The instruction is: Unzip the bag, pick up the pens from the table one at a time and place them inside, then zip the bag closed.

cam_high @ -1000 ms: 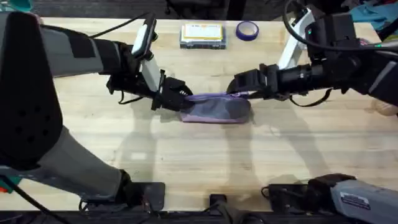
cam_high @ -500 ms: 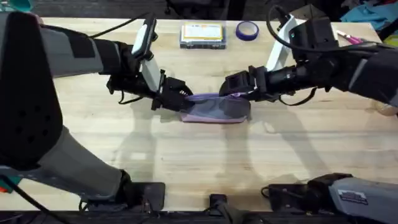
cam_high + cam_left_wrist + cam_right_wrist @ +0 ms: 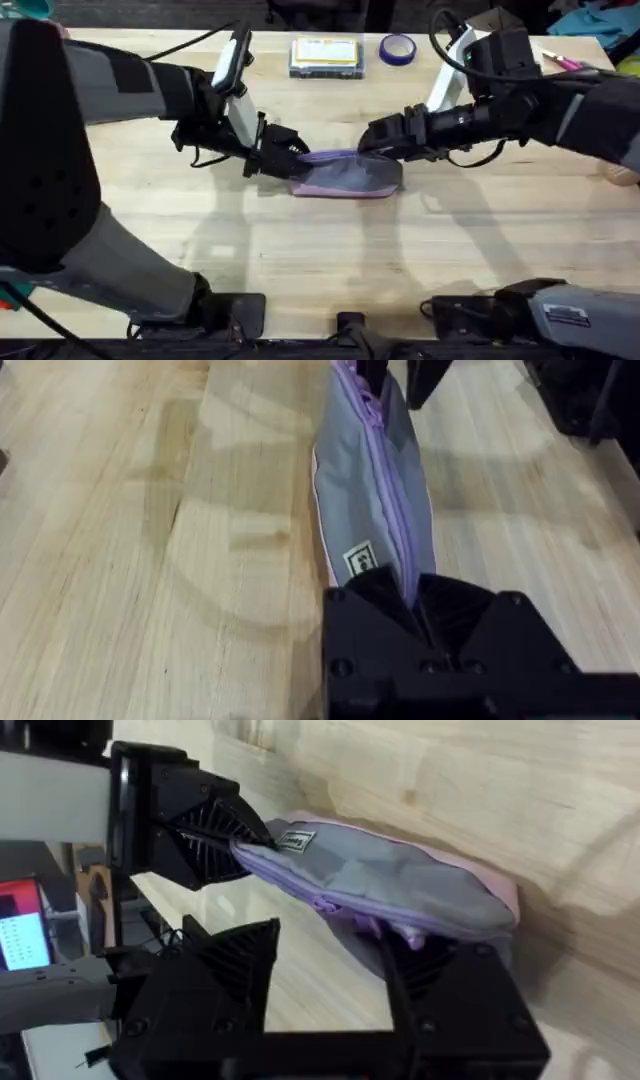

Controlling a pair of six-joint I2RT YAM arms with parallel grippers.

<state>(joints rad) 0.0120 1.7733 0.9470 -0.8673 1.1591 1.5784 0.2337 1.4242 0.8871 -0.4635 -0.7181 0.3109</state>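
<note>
The grey bag (image 3: 345,175) with lilac trim lies on the table (image 3: 320,260) at its middle, its zipper (image 3: 375,450) running closed along the top. My left gripper (image 3: 297,157) is shut on the bag's left end (image 3: 385,575). My right gripper (image 3: 372,143) stands open at the right end, both fingers on the same side of the top seam, and a lilac zipper pull (image 3: 400,932) lies beside one finger (image 3: 440,965). In the right wrist view the left gripper (image 3: 240,850) pinches the far end of the bag (image 3: 400,885). The pens are at the far right of the table.
A clear flat box with a yellow label (image 3: 325,55) and a purple tape roll (image 3: 397,48) sit at the table's far edge. The pink pens lie at the far right. Bare wood stretches in front of the bag.
My right gripper has shifted a little further left along the bag's top. The left gripper and the bag have stayed put.
</note>
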